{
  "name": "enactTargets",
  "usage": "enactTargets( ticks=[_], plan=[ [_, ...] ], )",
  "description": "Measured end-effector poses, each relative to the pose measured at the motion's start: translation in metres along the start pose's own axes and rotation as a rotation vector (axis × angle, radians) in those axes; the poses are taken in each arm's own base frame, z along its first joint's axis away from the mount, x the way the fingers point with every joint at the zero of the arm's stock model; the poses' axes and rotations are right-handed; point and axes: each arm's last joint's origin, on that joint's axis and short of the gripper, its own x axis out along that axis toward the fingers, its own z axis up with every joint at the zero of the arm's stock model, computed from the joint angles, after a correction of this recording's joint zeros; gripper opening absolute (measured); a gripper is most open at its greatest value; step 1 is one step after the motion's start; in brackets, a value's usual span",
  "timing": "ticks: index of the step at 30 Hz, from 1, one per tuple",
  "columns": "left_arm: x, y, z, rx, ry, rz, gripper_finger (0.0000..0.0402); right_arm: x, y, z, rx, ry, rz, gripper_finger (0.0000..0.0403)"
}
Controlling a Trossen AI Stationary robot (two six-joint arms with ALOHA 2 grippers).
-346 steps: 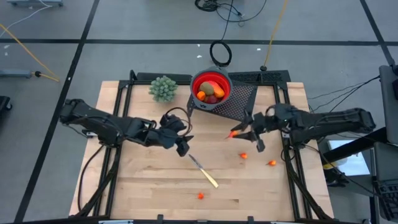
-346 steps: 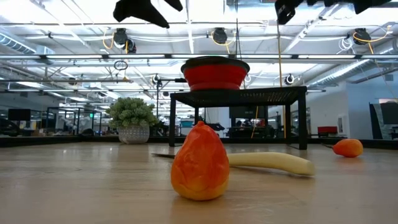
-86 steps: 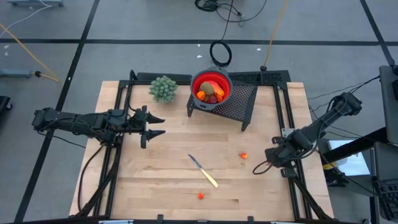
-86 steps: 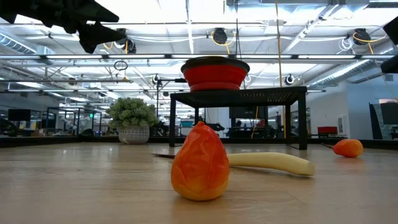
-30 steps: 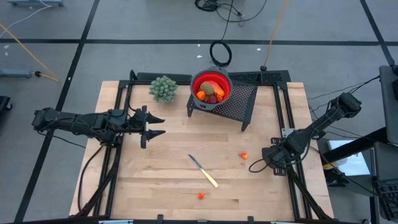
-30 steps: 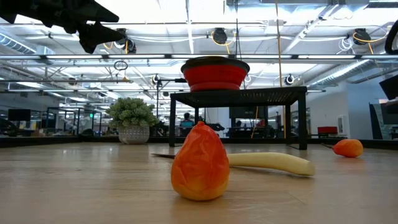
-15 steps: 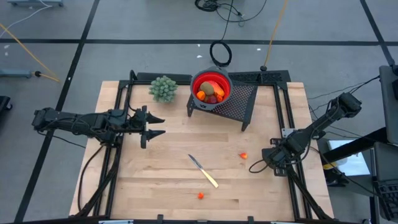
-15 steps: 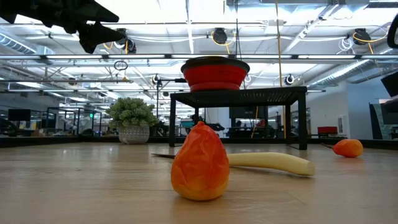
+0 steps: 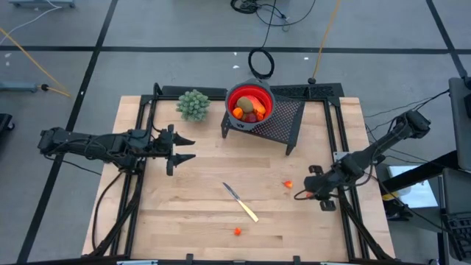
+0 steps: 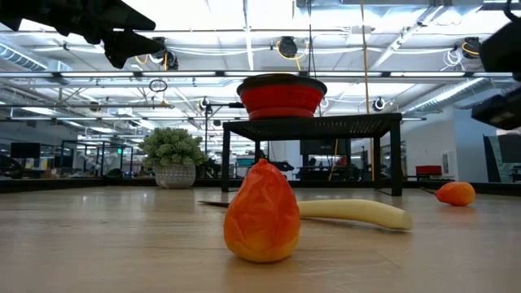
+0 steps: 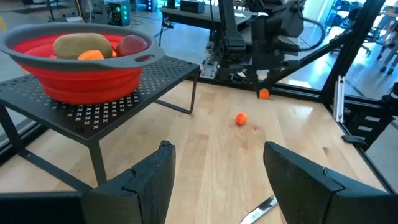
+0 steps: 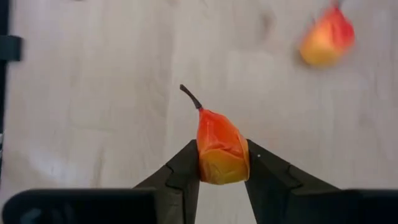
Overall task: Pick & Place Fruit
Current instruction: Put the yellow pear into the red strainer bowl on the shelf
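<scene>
My right gripper [image 9: 303, 194] hovers near the table's right edge, shut on a small orange-red fruit piece [image 12: 221, 146] with a dark stem. A second orange piece [image 9: 288, 184] lies on the wood just left of it, and a third [image 9: 237, 231] lies near the front edge. The red bowl [image 9: 249, 104] holds several fruits and stands on a black mesh stand [image 9: 283, 121] at the back. My left gripper [image 9: 184, 148] waits open above the table's left half. My right gripper pinches the orange-red piece by its wider lower half [image 12: 217, 168] between its two fingers [image 12: 184, 171]. The fingers slant down from the table's right side. The piece's stem [image 12: 189, 96] points away from the gripper, and the piece seems lifted just clear of the wood.
A slim knife [image 9: 241, 202] with a pale handle lies mid-table, between the loose pieces. A green plant [image 9: 193, 104] stands left of the bowl. Black frame rails run along the table's left and right sides.
My right gripper has risen from the table with the orange-red piece and drifted slightly toward the table's left, tipping less steeply downward. In the low view part of it shows at the right edge.
</scene>
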Motion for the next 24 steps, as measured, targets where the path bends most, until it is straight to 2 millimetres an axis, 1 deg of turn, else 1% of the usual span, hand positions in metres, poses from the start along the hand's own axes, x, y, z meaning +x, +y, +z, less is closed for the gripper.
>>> enactTargets(
  ticks=[4,10,18,24],
  plan=[
    [0.0,0.0,0.0,0.012,0.0,0.0,0.0244,0.0,0.001,0.006,-0.12,-0.052,0.02,0.0099],
    [0.0,0.0,0.0,0.025,0.001,0.0,0.0244,-0.001,-0.003,0.008,-0.282,-0.072,-0.018,0.01],
    [0.0,0.001,-0.007,0.034,0.069,0.009,0.0244,-0.001,-0.007,0.01,-0.272,-0.079,-0.027,0.01],
    [0.0,0.001,-0.007,-0.023,0.075,0.011,0.0244,-0.001,-0.005,0.014,-0.248,-0.121,-0.008,0.01]
  ],
)
